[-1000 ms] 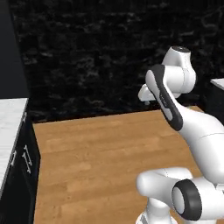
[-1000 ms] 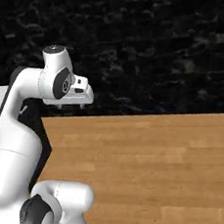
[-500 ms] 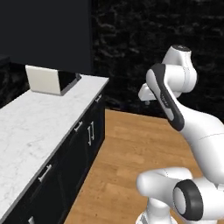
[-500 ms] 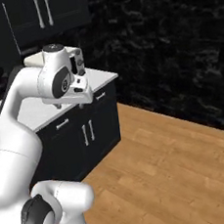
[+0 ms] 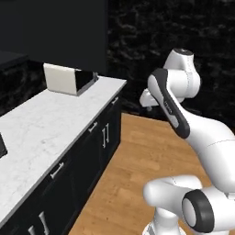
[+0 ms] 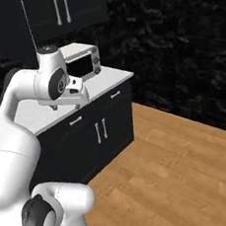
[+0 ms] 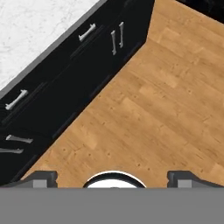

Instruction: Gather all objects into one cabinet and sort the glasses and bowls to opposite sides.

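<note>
The wooden bowl, both mugs and the blue vessel are out of view. Black upper wall cabinet doors with long silver bar handles hang shut above the counter at the top of the right base view. My gripper is held high over the wooden floor, beside the counter's end, and points down at the boards. Its fingertips stand wide apart with nothing between them, so it is open. From the base views the hand hangs under the raised arm.
A white marble counter runs over black drawer and door units with short silver handles. A toaster oven stands at its far end. Wooden floor stretches to a dark stone wall.
The whole picture has shifted as the base turned left: the counter, the toaster oven and the upper cabinet doors have come further into view. The arm keeps its pose and the gripper stays open.
</note>
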